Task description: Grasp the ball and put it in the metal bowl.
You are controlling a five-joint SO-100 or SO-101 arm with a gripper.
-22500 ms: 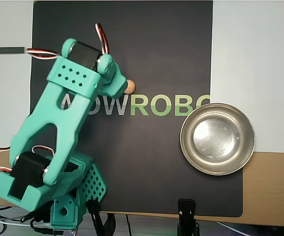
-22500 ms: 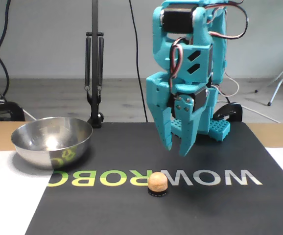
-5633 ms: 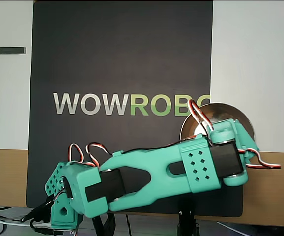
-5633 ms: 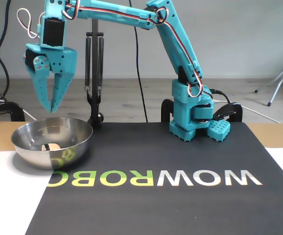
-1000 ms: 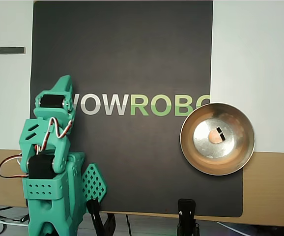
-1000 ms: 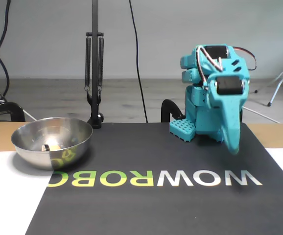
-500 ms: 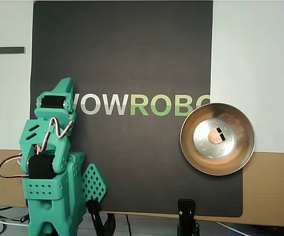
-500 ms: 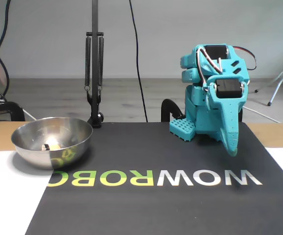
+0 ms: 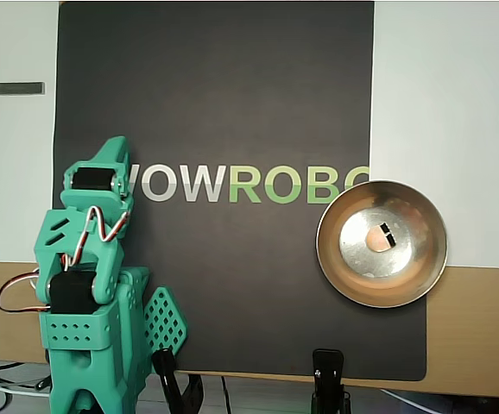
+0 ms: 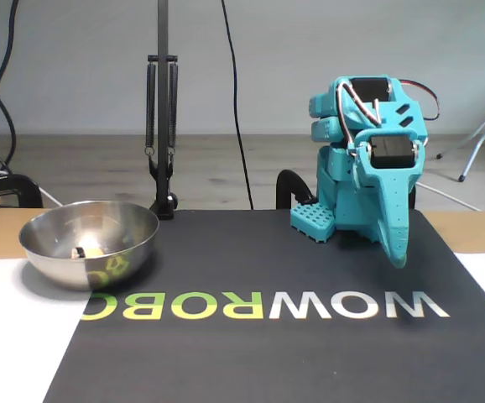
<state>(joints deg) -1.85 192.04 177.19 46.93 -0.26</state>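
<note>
Polished steel cradles the ball point(image 9: 376, 238) inside the metal bowl point(image 9: 344, 276), so the tool point(image 10: 398, 254), fingers pressed together, rests folded well away.

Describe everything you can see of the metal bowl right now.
The metal bowl is round, shallow, shiny silver steel with a wide rim and a flat reflective bottom. It sits upright, straddling the black mat's edge beside the lettering in the overhead view. The tan ball rests inside on its bottom, a small dark piece against it. Nothing else touches the bowl.
</note>
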